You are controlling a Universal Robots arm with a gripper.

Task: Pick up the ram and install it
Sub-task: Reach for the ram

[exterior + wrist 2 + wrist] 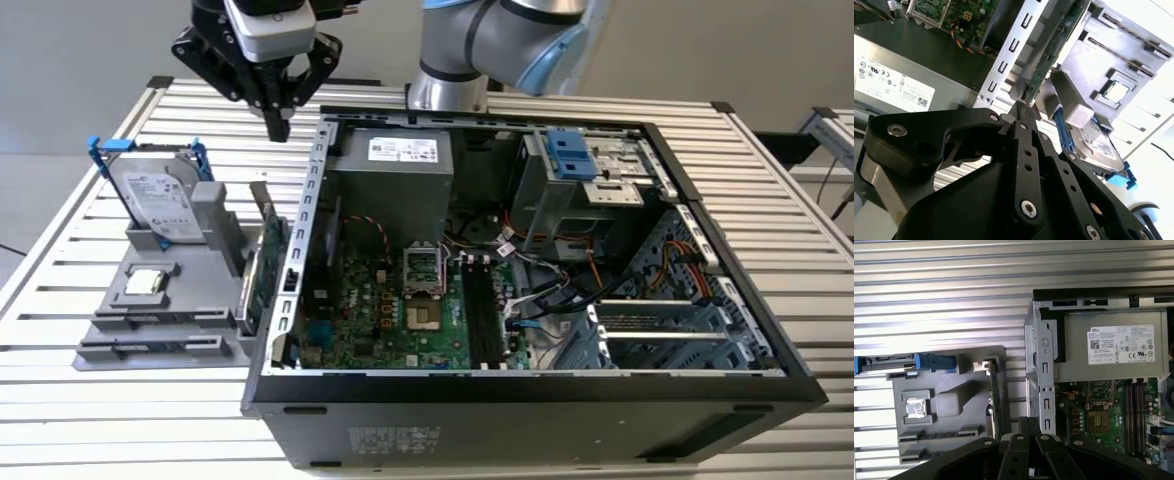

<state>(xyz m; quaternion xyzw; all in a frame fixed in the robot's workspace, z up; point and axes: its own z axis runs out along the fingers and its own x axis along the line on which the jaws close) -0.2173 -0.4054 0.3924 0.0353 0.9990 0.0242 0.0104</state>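
**Ram (994,400) not yet picked up; gripper (278,128) empty above the holder**

The open computer case (534,385) lies to the side of the gripper, on the exterior view's right of it. The long black memory slots (477,312) on its board, well away from the gripper, look unfilled, so I judge that none of the install is done.

Below the gripper sits the grey holder (187,300), with a hard drive (158,195) standing at its far end. The ram stands on edge in that holder, in the long slots at the near end. It is down to one side of the gripper and apart from it. The gripper hangs in the air with its fingers (1021,130) brought together to a narrow tip, gripping nothing. Both the pick and the fitting are left to do.

The exterior view makes plain the drop in height between gripper and holder, which is hard to judge from the wrist views. The first wrist view looks straight down, so the ram reads as a thin line, with a small square chip (915,409) lying flat in the holder beside it. The second wrist view looks along the fingers and catches another board's narrow green face with small parts on it, just past the tip.
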